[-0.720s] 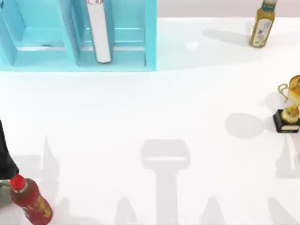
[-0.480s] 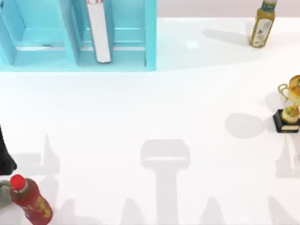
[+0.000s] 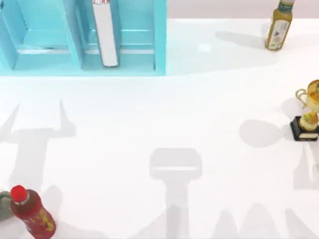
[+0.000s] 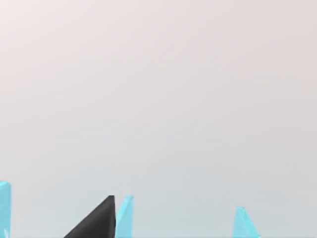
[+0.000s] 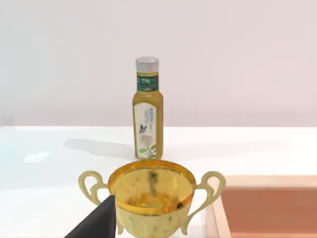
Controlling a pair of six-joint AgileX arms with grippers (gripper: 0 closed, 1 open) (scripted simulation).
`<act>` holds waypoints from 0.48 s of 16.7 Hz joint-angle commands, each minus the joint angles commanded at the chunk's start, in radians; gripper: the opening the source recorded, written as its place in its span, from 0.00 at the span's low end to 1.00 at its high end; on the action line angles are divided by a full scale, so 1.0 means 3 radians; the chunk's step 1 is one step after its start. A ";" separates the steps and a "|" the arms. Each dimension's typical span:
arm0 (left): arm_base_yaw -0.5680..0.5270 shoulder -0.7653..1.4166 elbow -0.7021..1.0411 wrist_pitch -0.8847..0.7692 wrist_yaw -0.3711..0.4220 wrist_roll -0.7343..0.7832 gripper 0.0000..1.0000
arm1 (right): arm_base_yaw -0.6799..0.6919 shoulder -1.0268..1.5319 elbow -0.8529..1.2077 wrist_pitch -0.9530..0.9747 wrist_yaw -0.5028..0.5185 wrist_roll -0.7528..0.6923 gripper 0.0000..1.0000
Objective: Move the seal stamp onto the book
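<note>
The seal stamp and the book are out of view. A black part of my left gripper (image 4: 95, 222) shows in the left wrist view, at the bottom edge, with the tips of the light blue shelf (image 4: 124, 216) just behind it. A black part of my right gripper (image 5: 96, 221) shows in the right wrist view, close to the gold trophy (image 5: 151, 196), with a yellow-green bottle (image 5: 147, 114) standing farther back.
The light blue shelf (image 3: 160, 35) stands at the back left, with a white upright item (image 3: 105, 35) in one compartment. A red bottle (image 3: 31, 211) is at the front left. The trophy (image 3: 308, 112) sits at the right edge and the yellow-green bottle (image 3: 278, 26) at the back right. A reddish flat surface (image 5: 270, 208) lies beside the trophy.
The black part of my left arm at the top view's left edge has gone out of the picture. Its shadow on the table has shifted toward the back.
</note>
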 joint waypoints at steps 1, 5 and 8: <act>-0.0078 0.0382 0.0161 0.0293 -0.0083 -0.0006 1.00 | 0.0000 0.0000 0.0000 0.0000 0.0000 0.0000 1.00; -0.0393 0.2078 0.0751 0.1424 -0.0375 -0.0006 1.00 | 0.0000 0.0000 0.0000 0.0000 0.0000 0.0000 1.00; -0.0607 0.3311 0.1090 0.2086 -0.0525 0.0016 1.00 | 0.0000 0.0000 0.0000 0.0000 0.0000 0.0000 1.00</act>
